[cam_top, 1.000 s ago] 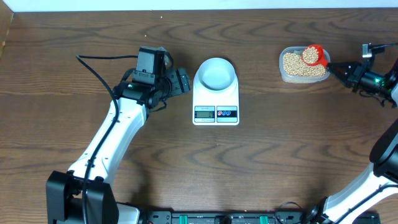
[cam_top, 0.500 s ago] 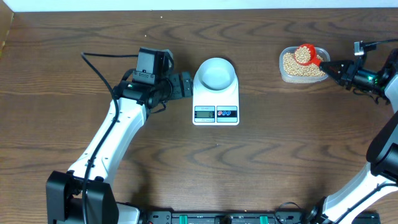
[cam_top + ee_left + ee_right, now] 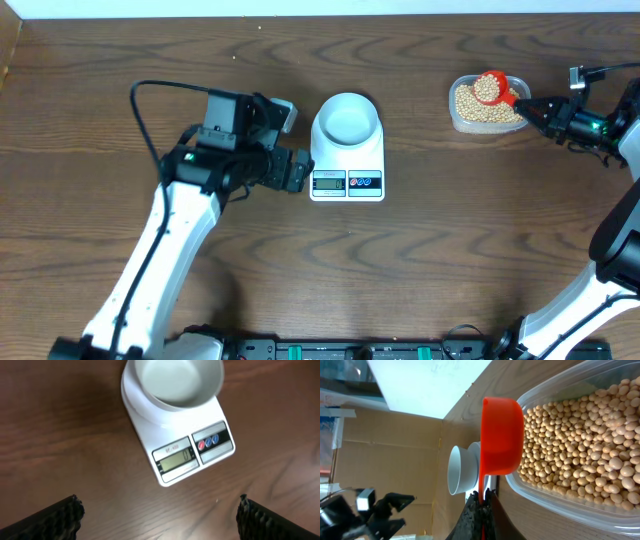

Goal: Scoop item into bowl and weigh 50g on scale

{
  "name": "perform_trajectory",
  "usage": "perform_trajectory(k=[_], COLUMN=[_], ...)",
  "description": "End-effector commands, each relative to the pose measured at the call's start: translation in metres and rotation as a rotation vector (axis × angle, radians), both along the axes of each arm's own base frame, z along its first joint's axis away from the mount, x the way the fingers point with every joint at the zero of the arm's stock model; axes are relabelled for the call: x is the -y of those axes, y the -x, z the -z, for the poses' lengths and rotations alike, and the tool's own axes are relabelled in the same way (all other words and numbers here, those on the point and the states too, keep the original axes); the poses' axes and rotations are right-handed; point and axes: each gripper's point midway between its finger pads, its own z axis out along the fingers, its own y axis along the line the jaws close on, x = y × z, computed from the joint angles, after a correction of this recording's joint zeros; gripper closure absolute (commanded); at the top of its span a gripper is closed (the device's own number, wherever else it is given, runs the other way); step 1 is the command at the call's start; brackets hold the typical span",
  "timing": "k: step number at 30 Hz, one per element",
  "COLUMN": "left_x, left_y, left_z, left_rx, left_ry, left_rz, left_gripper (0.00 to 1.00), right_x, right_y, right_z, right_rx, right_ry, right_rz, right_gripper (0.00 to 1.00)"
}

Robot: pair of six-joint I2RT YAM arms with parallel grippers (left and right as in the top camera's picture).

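Observation:
The pale bowl (image 3: pixel 347 117) (image 3: pixel 175 380) stands empty on the white scale (image 3: pixel 347 183) (image 3: pixel 192 457). My left gripper (image 3: pixel 297 170) (image 3: pixel 160 515) is open just left of the scale's display, over bare table, with nothing between its fingertips (image 3: pixel 62 517). My right gripper (image 3: pixel 540 108) (image 3: pixel 483 497) is shut on the handle of a red scoop (image 3: pixel 490 88) (image 3: pixel 502 435). The scoop is heaped with tan beans and hangs over the clear tub (image 3: pixel 455 112) (image 3: pixel 555 495) of beans (image 3: pixel 472 106) (image 3: pixel 585 445).
The brown wooden table runs to a pale wall at the back. The left arm's black cable (image 3: pixel 150 110) loops over the table left of the scale. A cardboard panel (image 3: pixel 390 450) shows in the right wrist view behind the bowl (image 3: pixel 459 470).
My left arm has drawn back from beside the bowl toward the front and now sits by the scale's display, its jaws spread wider. The scoop shifted slightly left over the tub, then held.

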Motion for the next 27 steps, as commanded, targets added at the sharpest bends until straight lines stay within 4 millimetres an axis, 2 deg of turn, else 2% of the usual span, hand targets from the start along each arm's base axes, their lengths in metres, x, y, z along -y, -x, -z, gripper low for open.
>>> perform_trajectory(k=[1,19,27], left_x=[0.000,0.000,0.000], left_y=[0.006,0.006,0.006], left_z=[-0.014,-0.010,-0.010], left_rx=[0.087,0.084,0.084], left_ry=[-0.048,-0.064,-0.064], left_rz=[0.131,0.151,0.151], left_gripper=[0.00,0.02,0.02], right_x=[-0.006,-0.007,-0.021], right_y=[0.002,0.002,0.001], right_z=[-0.012,-0.012,-0.012], right_rx=[0.048,0.051,0.051], right_ry=[-0.008,-0.005,-0.006], right_rz=[-0.025,-0.027,-0.060], right_gripper=[0.99,0.99,0.99])
